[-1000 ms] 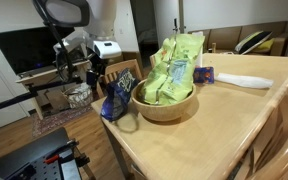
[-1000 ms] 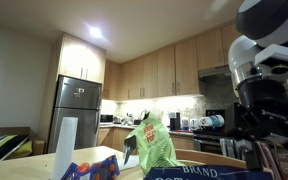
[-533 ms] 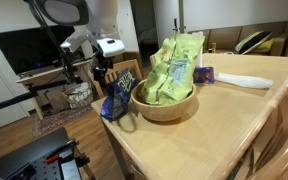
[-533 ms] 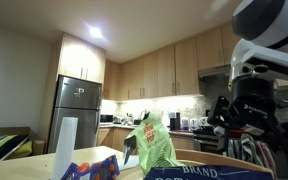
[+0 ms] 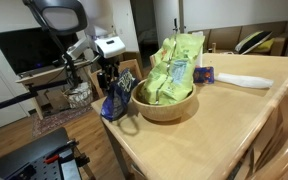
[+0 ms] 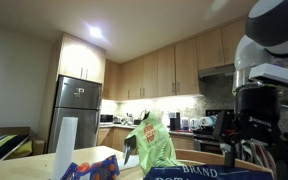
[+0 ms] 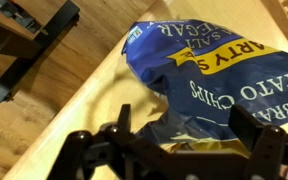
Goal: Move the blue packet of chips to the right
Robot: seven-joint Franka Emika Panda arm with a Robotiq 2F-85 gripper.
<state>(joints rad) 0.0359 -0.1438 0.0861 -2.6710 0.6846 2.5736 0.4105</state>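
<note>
The blue packet of chips (image 5: 115, 101) is a dark blue crinkly bag with white and yellowish print. It leans against the wooden bowl (image 5: 166, 106) at the table's edge. Its top edge shows low in an exterior view (image 6: 206, 173), and it fills the wrist view (image 7: 216, 68). My gripper (image 5: 110, 78) hangs just above the packet. In the wrist view the gripper (image 7: 189, 132) is open, with one finger on each side of the packet's lower part. It also shows in an exterior view (image 6: 250, 150).
Light green packets (image 5: 174, 68) fill the bowl and show in an exterior view (image 6: 150, 146). A small flat blue packet (image 5: 204, 73) and a white roll (image 5: 244, 80) lie further along the table (image 5: 224, 125). The table edge and wood floor (image 7: 34, 120) are beside the packet.
The gripper has moved across and down toward the blue packet. It now hangs right over it. The packet has not moved.
</note>
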